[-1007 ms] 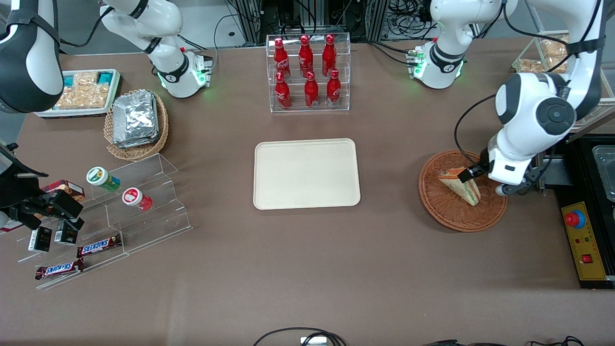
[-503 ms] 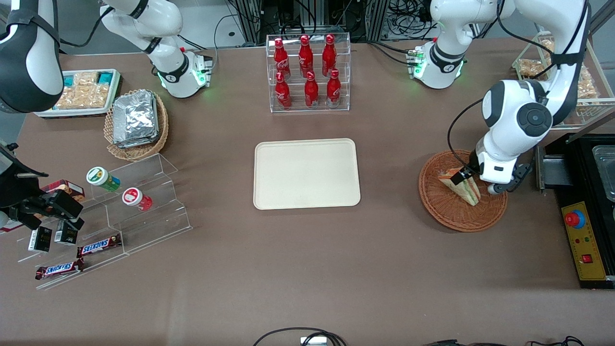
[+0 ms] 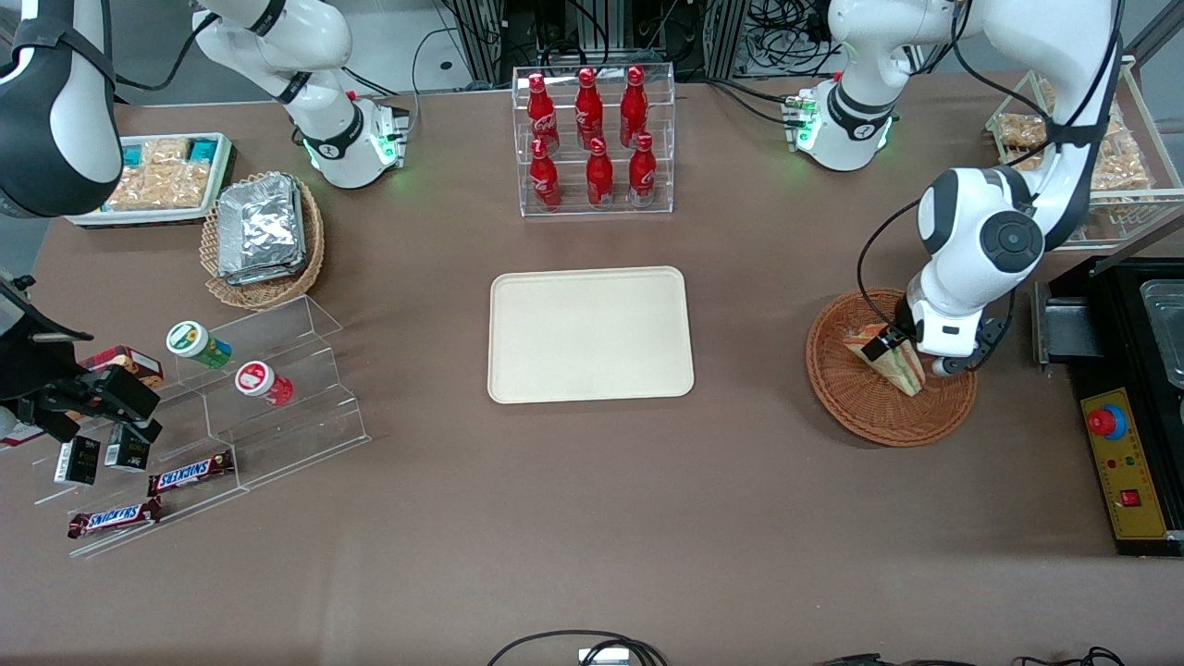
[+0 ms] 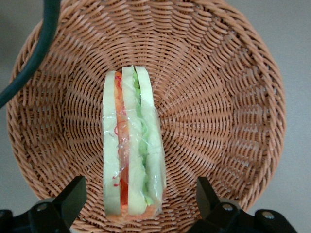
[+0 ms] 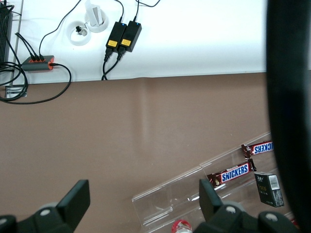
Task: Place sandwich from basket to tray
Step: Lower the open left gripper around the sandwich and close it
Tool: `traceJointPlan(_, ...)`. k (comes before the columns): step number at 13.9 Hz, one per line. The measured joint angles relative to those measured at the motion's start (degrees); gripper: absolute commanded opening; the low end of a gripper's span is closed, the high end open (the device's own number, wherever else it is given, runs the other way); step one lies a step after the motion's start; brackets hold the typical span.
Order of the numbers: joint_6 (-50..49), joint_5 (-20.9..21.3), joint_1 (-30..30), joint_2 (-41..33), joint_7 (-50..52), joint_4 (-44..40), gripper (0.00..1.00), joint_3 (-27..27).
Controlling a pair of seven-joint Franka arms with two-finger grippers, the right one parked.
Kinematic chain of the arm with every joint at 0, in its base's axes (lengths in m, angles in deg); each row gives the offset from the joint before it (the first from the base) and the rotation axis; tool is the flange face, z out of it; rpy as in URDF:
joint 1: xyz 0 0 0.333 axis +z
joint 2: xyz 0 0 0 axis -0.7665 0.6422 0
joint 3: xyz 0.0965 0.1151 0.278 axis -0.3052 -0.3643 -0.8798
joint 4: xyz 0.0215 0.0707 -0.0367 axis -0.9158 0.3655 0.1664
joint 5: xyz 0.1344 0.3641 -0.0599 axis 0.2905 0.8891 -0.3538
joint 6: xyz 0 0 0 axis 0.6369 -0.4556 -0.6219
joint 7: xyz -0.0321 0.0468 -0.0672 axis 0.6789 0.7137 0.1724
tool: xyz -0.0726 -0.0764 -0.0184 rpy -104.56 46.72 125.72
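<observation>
The sandwich (image 3: 895,365), a wrapped wedge of pale bread with red, orange and green filling, lies in the reddish-brown wicker basket (image 3: 856,407) toward the working arm's end of the table. My left gripper (image 3: 909,357) hangs directly over it, open. In the left wrist view the sandwich (image 4: 132,145) lies on the basket (image 4: 218,121) floor between the two black fingers (image 4: 73,196) of the gripper (image 4: 138,196), with a gap on each side. The cream tray (image 3: 590,277) sits bare at mid-table, beside the basket.
A clear rack of red bottles (image 3: 592,139) stands farther from the camera than the tray. Toward the parked arm's end are a tan basket of foil packets (image 3: 264,236), a white snack tray (image 3: 157,176) and an acrylic stand (image 3: 268,388). A black machine with a yellow button panel stands to the right of the basket.
The working arm's wrist has shifted a little toward the tray and its fingers now straddle the sandwich more squarely. The sandwich and basket have not moved.
</observation>
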Motion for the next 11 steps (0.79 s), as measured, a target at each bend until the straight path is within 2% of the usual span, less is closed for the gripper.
traceJointPlan(3, 2.59, 0.0, 0.0, 2.27, 0.84, 0.2, 0.97, -0.12)
traceJointPlan(6, 3.74, 0.0, 0.01, 3.95, 1.42, 0.3, 0.84, -0.54)
traceJointPlan(7, 3.77, 0.03, 0.03, 4.16, 1.42, 0.31, 0.75, -0.79)
traceJointPlan(8, 3.77, 0.03, 0.04, 4.24, 1.42, 0.31, 0.58, -0.93)
traceJointPlan(9, 3.77, 0.04, 0.04, 4.24, 1.43, 0.36, 0.33, -0.95)
traceJointPlan(10, 3.77, 0.09, 0.03, 4.25, 1.43, 0.48, 0.15, -0.95)
traceJointPlan(11, 3.77, 0.46, 0.04, 4.26, 1.43, 0.64, 0.03, -0.95)
